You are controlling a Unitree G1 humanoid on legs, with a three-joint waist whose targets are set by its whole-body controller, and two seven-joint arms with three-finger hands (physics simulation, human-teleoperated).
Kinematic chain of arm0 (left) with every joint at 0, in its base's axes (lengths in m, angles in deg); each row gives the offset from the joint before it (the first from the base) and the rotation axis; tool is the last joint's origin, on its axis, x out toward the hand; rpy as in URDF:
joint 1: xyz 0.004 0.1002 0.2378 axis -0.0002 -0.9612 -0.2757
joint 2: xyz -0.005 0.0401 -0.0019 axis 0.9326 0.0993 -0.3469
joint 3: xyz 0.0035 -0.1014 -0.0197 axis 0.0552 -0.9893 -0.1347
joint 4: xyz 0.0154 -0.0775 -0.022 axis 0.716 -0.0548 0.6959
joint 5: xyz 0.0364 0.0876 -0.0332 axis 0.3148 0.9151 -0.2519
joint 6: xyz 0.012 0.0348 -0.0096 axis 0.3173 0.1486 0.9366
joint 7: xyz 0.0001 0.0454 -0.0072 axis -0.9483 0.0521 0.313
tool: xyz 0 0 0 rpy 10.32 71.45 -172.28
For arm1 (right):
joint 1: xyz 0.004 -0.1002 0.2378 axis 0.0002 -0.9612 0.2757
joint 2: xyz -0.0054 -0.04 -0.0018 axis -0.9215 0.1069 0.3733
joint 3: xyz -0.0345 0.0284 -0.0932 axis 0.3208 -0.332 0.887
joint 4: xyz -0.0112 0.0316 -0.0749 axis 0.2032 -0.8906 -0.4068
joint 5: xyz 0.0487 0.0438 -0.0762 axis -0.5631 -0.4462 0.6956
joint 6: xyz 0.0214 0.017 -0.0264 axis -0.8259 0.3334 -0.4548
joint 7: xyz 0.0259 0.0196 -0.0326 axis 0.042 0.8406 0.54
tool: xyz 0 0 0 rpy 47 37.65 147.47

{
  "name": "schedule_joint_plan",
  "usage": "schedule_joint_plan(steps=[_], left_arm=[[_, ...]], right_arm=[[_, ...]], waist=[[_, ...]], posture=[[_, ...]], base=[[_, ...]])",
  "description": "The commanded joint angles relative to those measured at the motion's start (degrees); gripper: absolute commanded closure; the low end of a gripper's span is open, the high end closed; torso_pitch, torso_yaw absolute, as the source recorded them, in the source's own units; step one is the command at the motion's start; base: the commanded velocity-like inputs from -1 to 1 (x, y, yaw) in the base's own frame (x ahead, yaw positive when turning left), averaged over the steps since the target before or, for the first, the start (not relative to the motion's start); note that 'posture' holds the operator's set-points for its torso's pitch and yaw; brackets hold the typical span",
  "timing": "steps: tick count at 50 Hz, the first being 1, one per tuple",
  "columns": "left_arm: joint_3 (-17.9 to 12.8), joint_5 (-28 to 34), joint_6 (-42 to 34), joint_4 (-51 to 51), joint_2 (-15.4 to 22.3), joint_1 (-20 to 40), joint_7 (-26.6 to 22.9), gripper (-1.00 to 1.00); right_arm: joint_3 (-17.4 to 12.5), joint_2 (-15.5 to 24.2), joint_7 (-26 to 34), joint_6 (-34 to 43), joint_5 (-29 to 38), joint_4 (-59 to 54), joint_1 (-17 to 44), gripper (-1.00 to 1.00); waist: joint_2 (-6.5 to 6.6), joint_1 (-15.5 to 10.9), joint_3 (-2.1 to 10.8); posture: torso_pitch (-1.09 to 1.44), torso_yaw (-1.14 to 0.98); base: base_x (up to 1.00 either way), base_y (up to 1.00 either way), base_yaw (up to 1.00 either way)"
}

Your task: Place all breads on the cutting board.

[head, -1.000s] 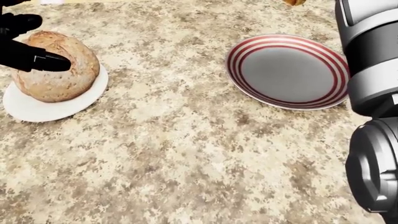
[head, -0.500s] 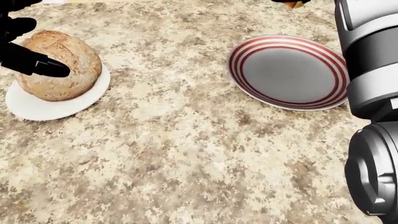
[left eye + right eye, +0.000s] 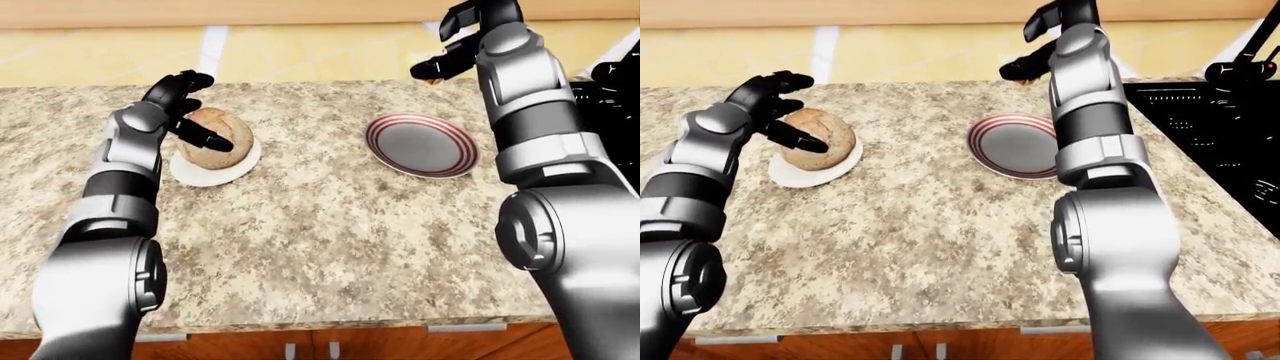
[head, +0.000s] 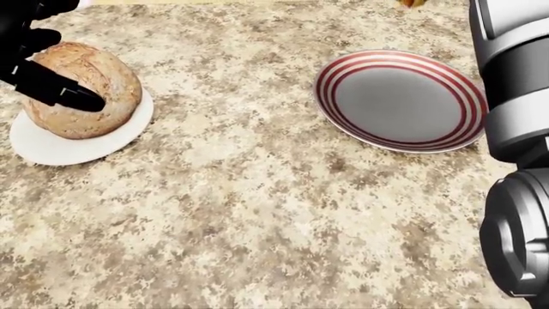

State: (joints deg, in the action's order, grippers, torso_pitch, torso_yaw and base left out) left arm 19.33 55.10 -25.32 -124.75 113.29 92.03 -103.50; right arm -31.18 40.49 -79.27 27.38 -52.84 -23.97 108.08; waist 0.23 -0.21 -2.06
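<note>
We edge our left hand (image 3: 190, 112) further over the round, crusty brown bread loaf (image 4: 82, 90), and the dark fingers (image 4: 60, 91) now lie across its left flank, a touch lower on the crust than a moment ago. The fingers are spread wide around the loaf, not yet closed on it, so we judge the grasp is only being set up. The loaf itself has not budged: it sits on its small white plate (image 4: 51, 151) at the left of the speckled granite desk (image 4: 257, 212).

Up at the far right, our right hand (image 3: 455, 56) hangs high above the desk edge with its fingers curled around something small and golden-brown (image 3: 433, 75). It may well be a second bread, but it is too small and too hidden for us to say, or to say how firm the hold is.

Between the two arms lies a grey plate with red rings (image 4: 401, 100), bare, well apart from the loaf. A black sink with a dark tap (image 3: 1230, 112) fills the far right in the right-eye view.

The snag for us: no cutting board shows in any view, so the drop-off spot has to be found first. The path across the desk looks free apart from the ringed plate.
</note>
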Motion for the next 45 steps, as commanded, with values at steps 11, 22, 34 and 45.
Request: schedule_joint_plan(steps=[11,22,34,45], left_arm=[[0.06,2.37,2.62,0.44,0.61,2.75,0.90,-0.68],[0.22,3.87,3.49,-0.26,0.20,2.27,1.19,-0.71],[0.05,4.30,3.67,-0.57,-0.06,2.49,1.23,-0.67],[0.02,4.51,3.78,-0.89,-0.28,2.51,1.66,-0.63]], right_arm=[[0.02,0.40,-0.40,-1.51,0.51,2.68,2.16,1.00],[-0.06,0.39,-0.32,-1.37,0.39,3.29,1.86,1.00],[0.00,0.54,-0.15,-1.34,0.49,3.05,2.33,1.00],[0.01,0.73,0.09,-1.04,0.57,3.46,2.61,1.00]], waist=[[0.16,-0.01,1.98],[0.14,-0.03,2.08],[0.16,-0.04,2.09],[0.17,-0.05,2.11]], posture=[[0.00,0.00],[0.00,0.00],[0.00,0.00],[0.00,0.00]], base=[[0.00,0.00,0.00],[0.00,0.00,0.00],[0.00,0.00,0.00],[0.00,0.00,0.00]])
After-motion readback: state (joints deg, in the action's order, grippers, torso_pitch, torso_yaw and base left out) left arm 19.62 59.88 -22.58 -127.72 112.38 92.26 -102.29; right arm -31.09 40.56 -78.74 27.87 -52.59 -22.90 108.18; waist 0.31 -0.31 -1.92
